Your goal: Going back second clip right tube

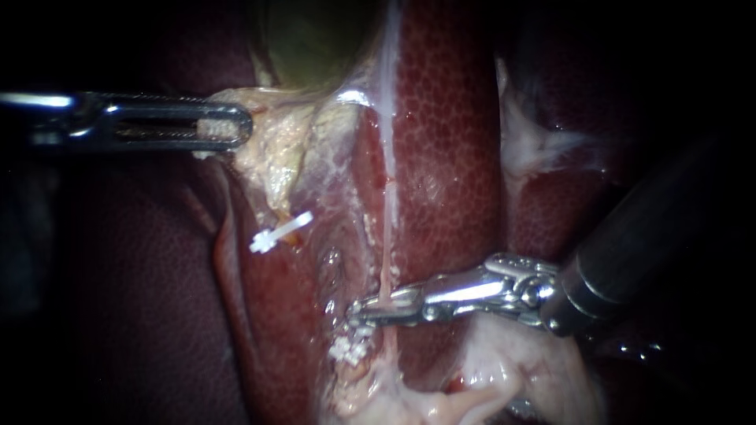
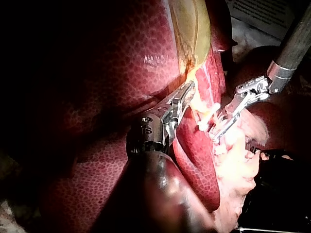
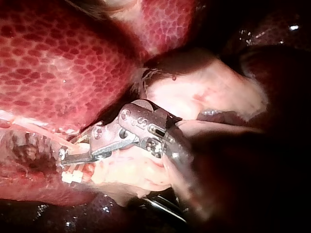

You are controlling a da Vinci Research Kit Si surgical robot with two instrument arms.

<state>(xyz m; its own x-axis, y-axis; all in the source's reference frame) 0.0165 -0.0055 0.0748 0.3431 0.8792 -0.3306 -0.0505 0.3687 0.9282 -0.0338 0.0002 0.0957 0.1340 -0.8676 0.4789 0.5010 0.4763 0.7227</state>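
My left instrument [image 1: 228,126] comes in from the left, its jaws shut on pale tissue at the base of the green gallbladder [image 1: 315,39]. A thin pale tube, the right tube [image 1: 387,197], runs down the liver [image 1: 449,118]. My right instrument [image 1: 364,312] lies across this tube low down, a narrow gap between its jaws and the tube within it. A white clip [image 1: 352,346] sits just below those jaws, and it also shows in the right wrist view as the clip [image 3: 72,177] beside the right instrument [image 3: 65,158]. Another white clip [image 1: 280,232] sits on the strand to the left.
Pale fatty tissue [image 1: 504,378] bulges under the right instrument's shaft. Dark red liver lobes surround the field on both sides. In the left wrist view the right instrument [image 2: 226,124] stands close ahead of the left instrument [image 2: 188,92].
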